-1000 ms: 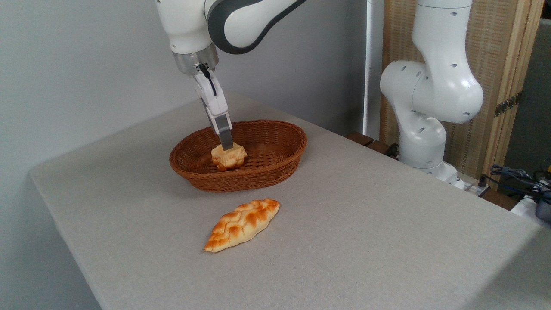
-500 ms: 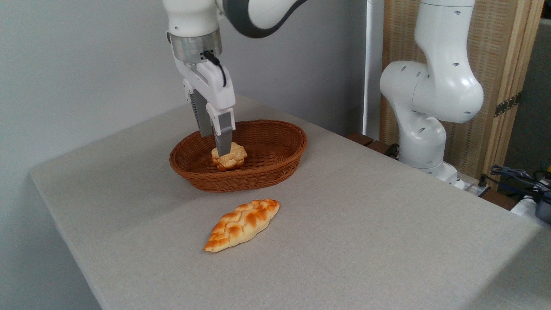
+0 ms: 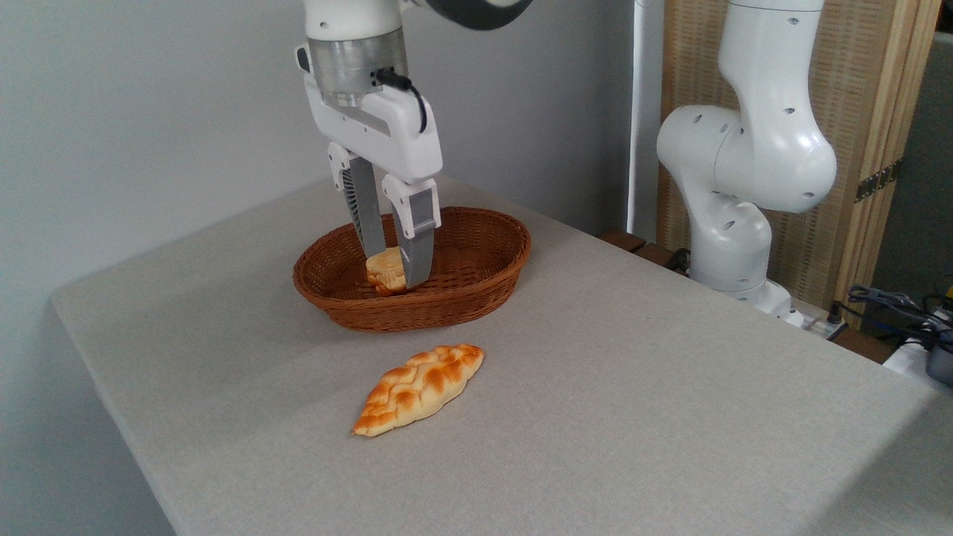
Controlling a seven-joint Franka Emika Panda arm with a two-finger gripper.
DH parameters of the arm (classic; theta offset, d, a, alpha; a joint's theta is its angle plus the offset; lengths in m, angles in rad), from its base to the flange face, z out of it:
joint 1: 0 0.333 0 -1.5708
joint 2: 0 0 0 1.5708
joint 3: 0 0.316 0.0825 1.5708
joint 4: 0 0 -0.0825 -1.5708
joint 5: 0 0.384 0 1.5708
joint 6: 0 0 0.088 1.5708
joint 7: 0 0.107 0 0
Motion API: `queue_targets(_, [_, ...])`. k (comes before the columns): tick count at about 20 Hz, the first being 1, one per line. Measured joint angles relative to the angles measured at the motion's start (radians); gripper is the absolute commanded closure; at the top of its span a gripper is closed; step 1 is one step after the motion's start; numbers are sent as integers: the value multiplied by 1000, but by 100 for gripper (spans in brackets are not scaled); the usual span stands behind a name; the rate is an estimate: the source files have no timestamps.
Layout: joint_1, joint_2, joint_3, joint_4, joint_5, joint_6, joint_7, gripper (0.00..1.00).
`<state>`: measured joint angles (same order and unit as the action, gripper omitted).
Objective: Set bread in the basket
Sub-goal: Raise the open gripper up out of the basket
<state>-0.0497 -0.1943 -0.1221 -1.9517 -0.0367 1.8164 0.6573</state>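
Broad grey table (image 3: 595, 417), mostly bare. On its far left part, the oval wicker basket (image 3: 476, 286), long axis running left to right, low woven walls. Nearer the camera and well apart from that, a braided loaf (image 3: 418, 387) lying flat, pointed ends slanting from lower left to upper right. Above the basket, the gripper (image 3: 396, 272) hanging nearly straight down, fingers raised well above the rim line. Smallest of all, the bread (image 3: 386, 271): resting inside the basket, left of centre, partly hidden behind the right finger.

Fingers parted; whether still pressing on the bun or already slack, cannot tell from this angle. Bread inside the basket, so the coming move probably turns on a lift upward, away from bun and wicker wall. Bun seemingly delivered.
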Motion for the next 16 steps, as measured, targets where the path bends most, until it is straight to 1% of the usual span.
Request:
queue_targets(2, [1,-1,44,31,1,-17,15,0])
queue_targets(4, [1,-1,64,41,1,-34,45,0])
queue_targets(16, [0,-1,65,51,0,-50,49,0])
